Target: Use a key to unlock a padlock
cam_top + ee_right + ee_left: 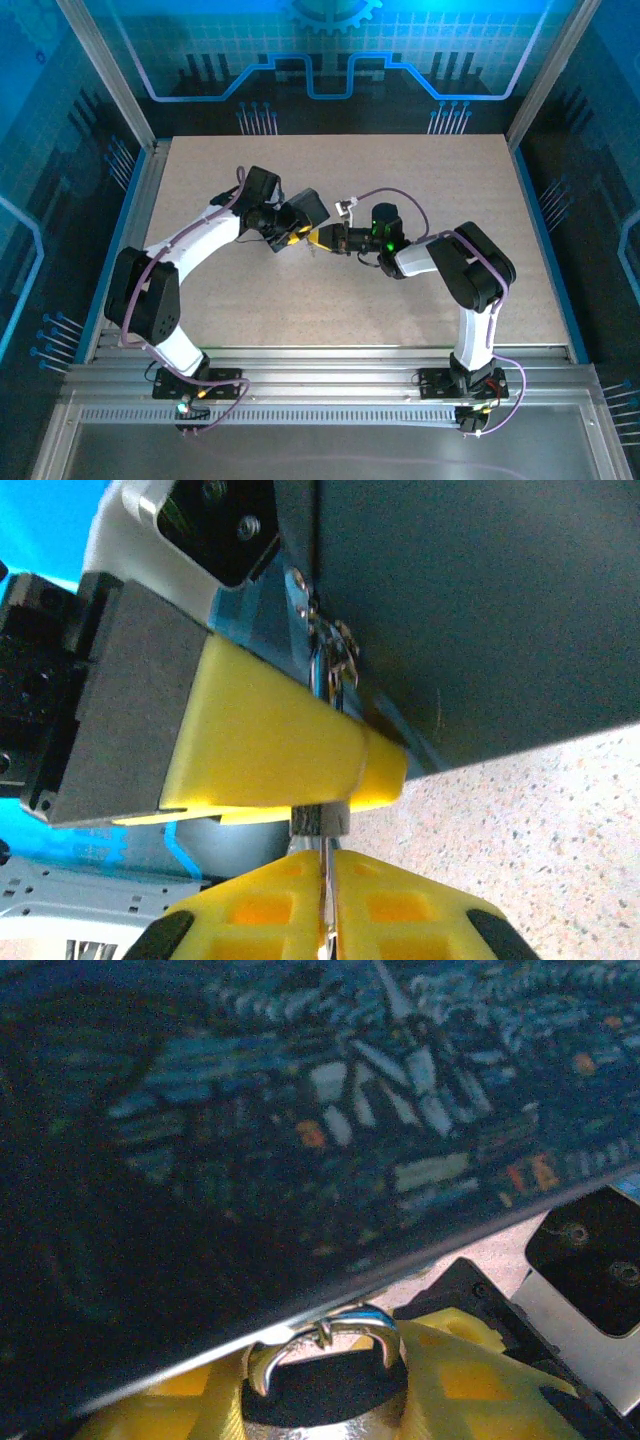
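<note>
Jaws of the left gripper (325,1400) clamp the padlock (325,1335) beside the dark box (250,1110), middle of the counter (300,320); right gripper (325,890) jaws pinch the key (325,865), tip at the padlock's base.

I count two arms from my remote station, the left arm (185,250) and the right arm (475,275), bolted at the near edge of one table (420,180). They carry two grippers, the left gripper (290,238) and the right gripper (327,240). Toward the table's middle I count one dark blue box (300,1110), one silver padlock (325,1335) and one thin key (324,880).
</note>
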### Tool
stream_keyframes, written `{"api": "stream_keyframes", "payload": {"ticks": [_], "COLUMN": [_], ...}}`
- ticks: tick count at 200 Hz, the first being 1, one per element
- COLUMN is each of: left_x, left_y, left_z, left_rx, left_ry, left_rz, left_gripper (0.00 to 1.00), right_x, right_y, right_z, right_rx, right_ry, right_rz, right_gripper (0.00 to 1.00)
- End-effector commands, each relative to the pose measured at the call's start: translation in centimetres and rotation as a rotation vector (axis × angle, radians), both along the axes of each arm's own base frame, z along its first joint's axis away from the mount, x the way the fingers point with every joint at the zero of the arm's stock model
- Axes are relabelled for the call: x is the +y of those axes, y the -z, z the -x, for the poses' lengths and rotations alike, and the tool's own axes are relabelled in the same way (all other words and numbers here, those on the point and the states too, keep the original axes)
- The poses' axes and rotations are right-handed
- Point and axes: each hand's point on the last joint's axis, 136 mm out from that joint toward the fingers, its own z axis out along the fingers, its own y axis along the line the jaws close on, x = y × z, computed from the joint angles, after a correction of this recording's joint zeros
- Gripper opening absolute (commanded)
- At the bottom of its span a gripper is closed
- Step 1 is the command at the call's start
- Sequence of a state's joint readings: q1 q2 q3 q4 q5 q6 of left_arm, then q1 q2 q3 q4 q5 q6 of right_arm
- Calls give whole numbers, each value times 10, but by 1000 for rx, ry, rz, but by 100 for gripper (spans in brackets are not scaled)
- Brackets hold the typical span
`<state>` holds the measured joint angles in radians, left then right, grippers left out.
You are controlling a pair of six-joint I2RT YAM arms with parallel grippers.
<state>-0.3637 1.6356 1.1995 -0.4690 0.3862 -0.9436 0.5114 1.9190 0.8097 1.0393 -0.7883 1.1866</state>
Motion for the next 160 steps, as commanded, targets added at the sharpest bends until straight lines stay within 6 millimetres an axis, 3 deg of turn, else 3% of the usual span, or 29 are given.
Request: {"api": "stream_keyframes", "payload": {"ticks": [1,53,105,160], "left_x": [-5,2,2,3], "left_y": [-10,-5,-1,-3], "left_z": [6,5,4,2], "left_rx": [28,38,41,31], "left_ry": [-7,-51,-63,-69], "left_rz": [43,17,15,22], "left_gripper": [0,0,0,0], "right_x": [-5,-13,-4,3], "right_y": [-9,-9,-15,-7], "right_z": [-3,1,10,14], "right_rx": [-63,-75,-90,-70], "right_ry": [49,60,42,23], "right_rz": [-2,7,-1,4], "right_gripper": [16,20,21,19]}}
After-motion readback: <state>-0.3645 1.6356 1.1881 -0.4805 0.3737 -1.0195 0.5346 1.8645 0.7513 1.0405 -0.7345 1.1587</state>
